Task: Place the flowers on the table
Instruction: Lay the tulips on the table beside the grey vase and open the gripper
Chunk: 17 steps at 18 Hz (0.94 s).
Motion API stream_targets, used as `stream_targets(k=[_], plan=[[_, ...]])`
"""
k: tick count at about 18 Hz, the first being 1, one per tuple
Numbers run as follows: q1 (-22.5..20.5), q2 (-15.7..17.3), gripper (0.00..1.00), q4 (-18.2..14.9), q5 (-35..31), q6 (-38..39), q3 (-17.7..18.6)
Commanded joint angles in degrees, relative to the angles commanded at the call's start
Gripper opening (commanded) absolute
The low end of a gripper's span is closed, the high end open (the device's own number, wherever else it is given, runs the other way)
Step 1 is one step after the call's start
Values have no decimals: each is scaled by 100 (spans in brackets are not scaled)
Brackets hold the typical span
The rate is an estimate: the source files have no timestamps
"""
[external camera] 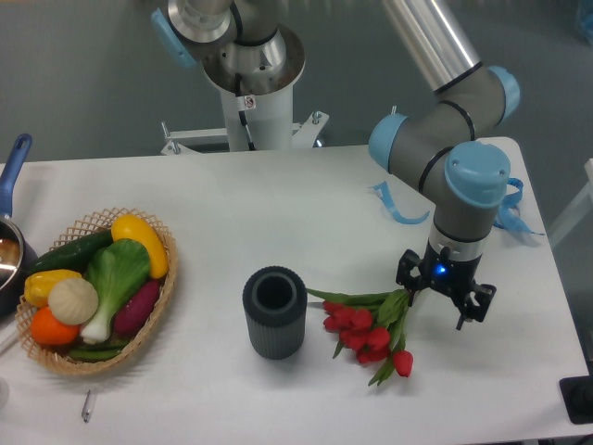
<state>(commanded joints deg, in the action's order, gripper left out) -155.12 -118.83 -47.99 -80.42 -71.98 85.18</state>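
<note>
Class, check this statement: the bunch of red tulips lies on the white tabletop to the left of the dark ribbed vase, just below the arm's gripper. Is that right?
Not quite. The bunch of red tulips lies on the white tabletop to the right of the dark ribbed vase, not its left. The rest holds: in the fixed camera view the gripper is just above the stem end.

Robot lab: pedestal-mounted arm (445,102), white table (278,213).

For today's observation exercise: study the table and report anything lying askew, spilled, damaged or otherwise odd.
The flowers lie on their side on the table, fanned out right of the empty dark vase rather than standing in it. The gripper hovers by their stems, jaws spread. A blue ribbon lies loose behind. Nothing looks spilled or broken.
</note>
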Motion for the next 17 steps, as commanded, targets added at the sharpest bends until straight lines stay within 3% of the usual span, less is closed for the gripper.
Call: stream_targets(k=[3,5,13,17], plan=[[-211,44,100,-201,0,-131,-369],[-377,62,100,-561,17,-569,-475],[-1222,482,100,-1783,35,-3434,-467],[-1337,554,100,-1846,53,-3542,-441]])
